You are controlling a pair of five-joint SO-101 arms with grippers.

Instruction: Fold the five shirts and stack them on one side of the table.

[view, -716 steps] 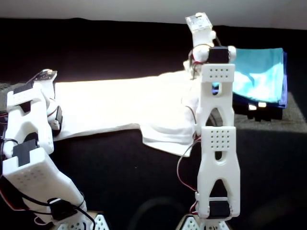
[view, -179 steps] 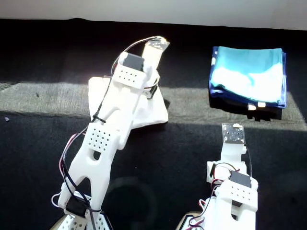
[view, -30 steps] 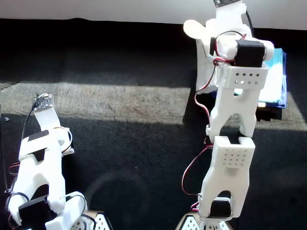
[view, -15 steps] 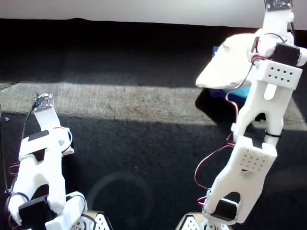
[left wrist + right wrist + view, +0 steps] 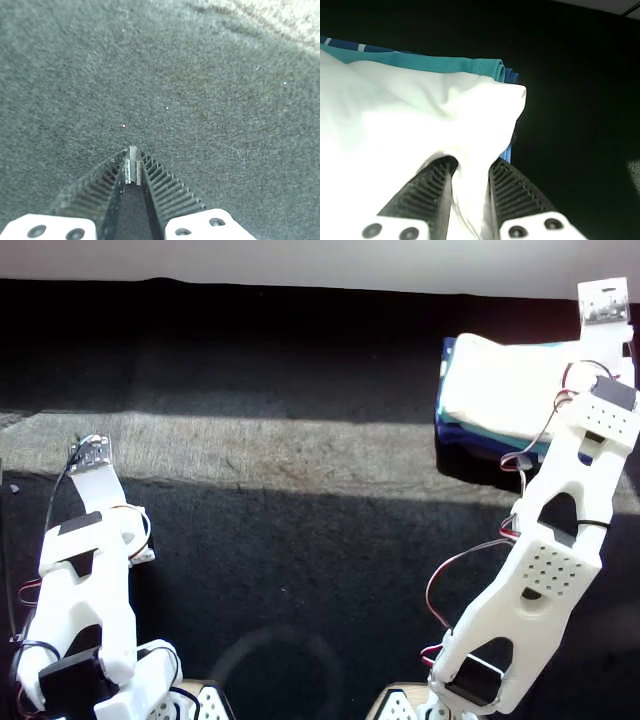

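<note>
Near left, the left gripper (image 5: 131, 161) hangs just above the dark felt table cover (image 5: 210, 75), jaws pressed together on nothing. A sunlit band (image 5: 250, 450) crosses the table. At the far right, the right gripper (image 5: 470, 167) pinches the white shirt (image 5: 500, 380) lying on top of the stack, and its arm hides the stack's right edge. The right wrist view shows the teal shirt (image 5: 445, 64) and blue shirt (image 5: 512, 76) edges beneath. A pale wall (image 5: 300, 258) lies beyond.
</note>
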